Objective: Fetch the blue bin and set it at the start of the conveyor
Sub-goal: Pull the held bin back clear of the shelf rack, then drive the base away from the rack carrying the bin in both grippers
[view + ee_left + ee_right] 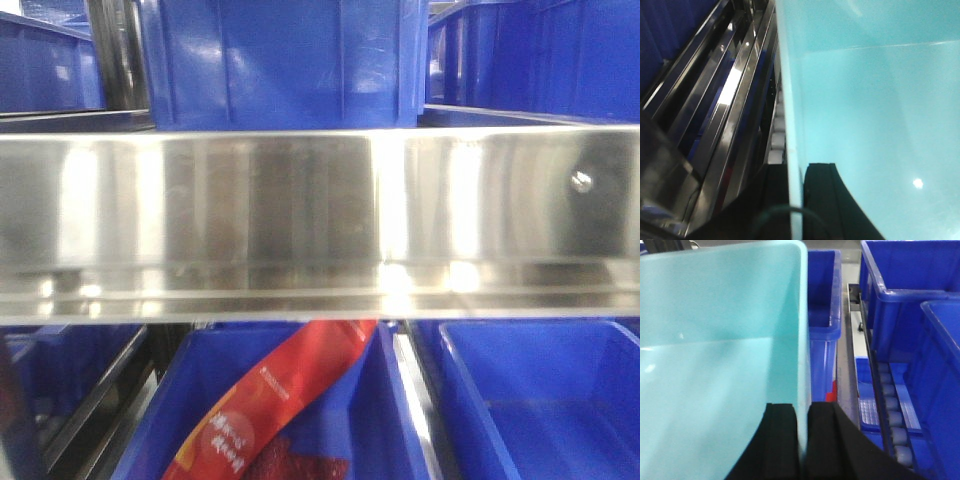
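1. Astride the right-hand rim of the blue bin (715, 340), the right gripper (803, 415) has one black finger inside the wall and one outside, closed down to the wall's thickness.
2. On the bin's opposite rim, the left gripper (795, 172) pinches in the same way, one pad either side of the thin edge. Gripping both walls probably keeps the wide, shallow tub level and stops it from swinging.
3. The tub itself fills about half of each wrist view. Whether it rests on anything cannot be told.
4. Just beside the bin's right wall stands a dark blue bin (824, 305). Beyond that are a roller track (892, 425) and more dark blue bins (900, 305), so room on that side looks tight.
5. Left of the bin, slanted steel rails (730, 100) run close to its wall.
6. The front camera shows a shiny shelf rail (320, 220) and a red packet (290, 390) lying in a bin below it.
7. The conveyor start is not in view. Clearing the shelf edges likely comes first.
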